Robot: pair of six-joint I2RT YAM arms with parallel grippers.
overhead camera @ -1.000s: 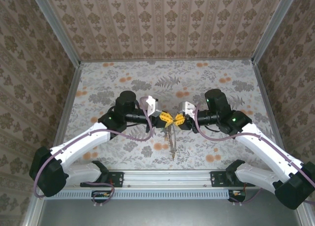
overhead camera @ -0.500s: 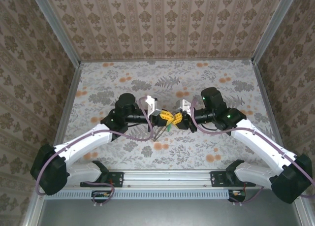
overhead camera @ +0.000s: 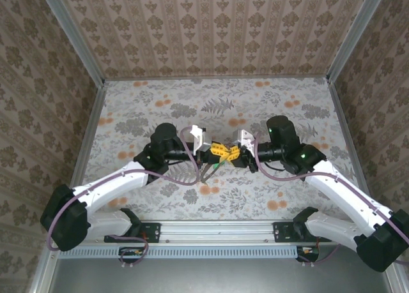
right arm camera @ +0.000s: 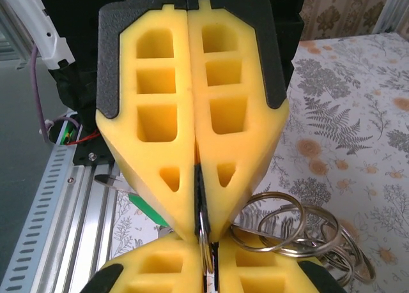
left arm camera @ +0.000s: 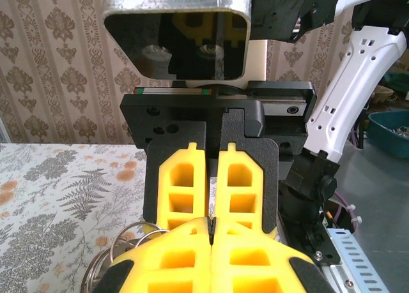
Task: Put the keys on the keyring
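Yellow moulded fingertips of the left gripper (overhead camera: 215,151) and the right gripper (overhead camera: 234,154) are met tip to tip above the middle of the floral-patterned table (overhead camera: 160,95).

Ring: the thin silvery wire keyring (right arm camera: 299,234) is seen as several overlapping loops, bunched at 3 o'clock of the fingertips in the right wrist view. One strand is drawn into the seam of the right gripper, which is clamped narrow on it. The left gripper's fingers are pressed fully together. A dark sliver is seen at their tip seam, but whether wire is nipped there cannot be told.

Keys: a small green-headed key (right arm camera: 148,210) with a bare metal blade is hung at 10 o'clock of the tips. From overhead it is dangled at 7 to 8 o'clock of the meeting point. Whether it is already threaded cannot be told.

Step judged: a key is being worked along the ring's coil. For this to go well:
- The ring should be held firm by one gripper only.
- The other should be moved in small arcs that follow the wire's curve.
- Straight pulls should be avoided, since the thin wire could be twisted out of the pinch.

Pose: the left arm is reached in from 7 o'clock and the right from 5 o'clock. The forearms are laid nearly level and mirrored, with the finger seams aligned.
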